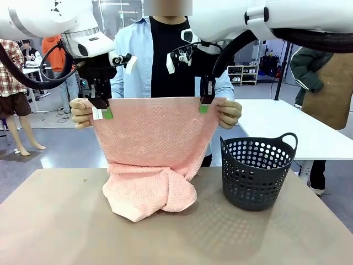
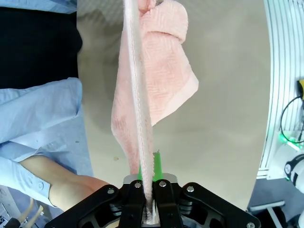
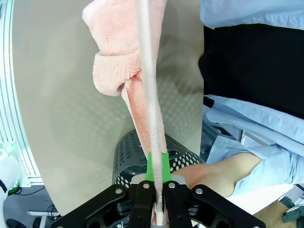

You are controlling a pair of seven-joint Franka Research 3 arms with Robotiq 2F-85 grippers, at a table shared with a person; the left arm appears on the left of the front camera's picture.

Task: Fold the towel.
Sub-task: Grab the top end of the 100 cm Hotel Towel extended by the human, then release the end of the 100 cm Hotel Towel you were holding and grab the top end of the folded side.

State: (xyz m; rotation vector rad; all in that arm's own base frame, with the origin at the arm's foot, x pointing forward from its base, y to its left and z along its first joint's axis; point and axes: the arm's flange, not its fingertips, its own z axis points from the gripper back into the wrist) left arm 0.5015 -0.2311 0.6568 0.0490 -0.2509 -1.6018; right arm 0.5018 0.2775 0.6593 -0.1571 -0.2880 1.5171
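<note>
Nearest, on the tan tabletop, the bottom of the salmon-pink herringbone terry towel sits bunched up beside a dark perforated plastic basket. The rest hangs stretched flat above the heap. Up top, the left gripper and the right gripper each pinch the hem, green pads clamped on cloth. A small white tag hangs by the left one, print too small to read. Behind, a person's hands hold both top corners.

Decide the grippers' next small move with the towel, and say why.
Probably raise both together: the left gripper and right gripper pinch the towel by its top edge, but its lower part lies bunched on the table.
</note>
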